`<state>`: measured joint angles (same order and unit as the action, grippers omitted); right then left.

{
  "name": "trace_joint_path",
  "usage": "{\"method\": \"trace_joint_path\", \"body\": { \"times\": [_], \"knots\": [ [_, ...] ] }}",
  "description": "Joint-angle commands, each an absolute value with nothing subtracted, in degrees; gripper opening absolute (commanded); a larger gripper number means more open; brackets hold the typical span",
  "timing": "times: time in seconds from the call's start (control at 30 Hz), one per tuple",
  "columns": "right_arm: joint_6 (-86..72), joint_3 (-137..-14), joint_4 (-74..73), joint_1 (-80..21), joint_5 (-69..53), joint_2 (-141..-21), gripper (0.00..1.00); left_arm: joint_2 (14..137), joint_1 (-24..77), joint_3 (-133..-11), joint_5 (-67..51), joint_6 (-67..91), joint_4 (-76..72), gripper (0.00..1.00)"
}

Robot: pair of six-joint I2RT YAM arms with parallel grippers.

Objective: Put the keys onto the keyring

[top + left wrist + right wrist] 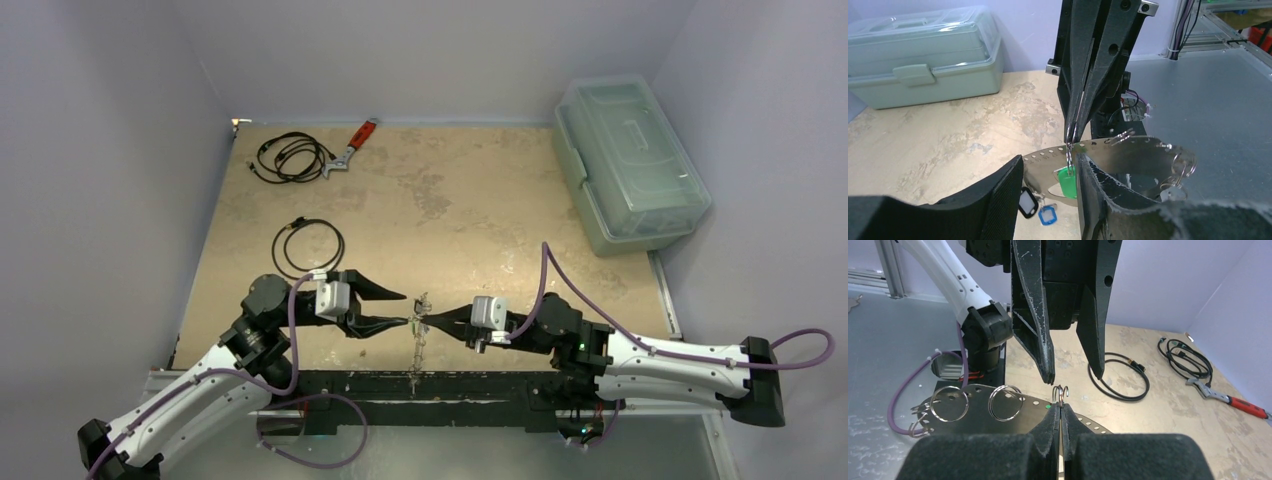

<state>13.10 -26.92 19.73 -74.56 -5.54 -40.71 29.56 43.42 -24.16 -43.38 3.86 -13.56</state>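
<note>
The keyring (1118, 155), a thin grey metal band with a row of holes, hangs between the two arms near the table's front edge (420, 345). My right gripper (1060, 407) is shut on a small split ring (1060, 391) at the band's edge. A green-tagged key (1066, 182) hangs from that ring. My left gripper (1050, 157) is open, its fingers on either side of the green tag, which lies close against the right one. A black-and-white tag (1027, 202) and a blue tag (1048, 215) dangle lower. Two larger split rings (1005, 402) sit on the band.
A pale green toolbox (630, 165) stands at the back right. A red-handled wrench (352, 145) and a coiled black cable (292, 157) lie at the back left. Another coil (308, 247) lies just beyond my left arm. The black front rail (420, 385) runs below the keyring.
</note>
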Motion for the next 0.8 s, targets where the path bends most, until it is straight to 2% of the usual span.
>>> {"method": "trace_joint_path", "body": {
  "times": [0.0, 0.47, 0.77],
  "knots": [
    [13.45, -27.99, 24.99, -74.53, -4.83, -40.57, 0.00, 29.54, 43.71, -23.89, -43.98, 3.52, -16.48, 0.41],
    [12.58, -29.11, 27.23, -74.53, -5.73, -44.20, 0.00, 31.29, 46.86, -21.30, -44.37, 2.58, -18.58, 0.34],
    [12.48, -29.42, 27.22, -74.53, -7.04, -44.75, 0.00, 32.26, 48.01, -21.48, -44.70, 0.86, -17.35, 0.21]
  ]
}}
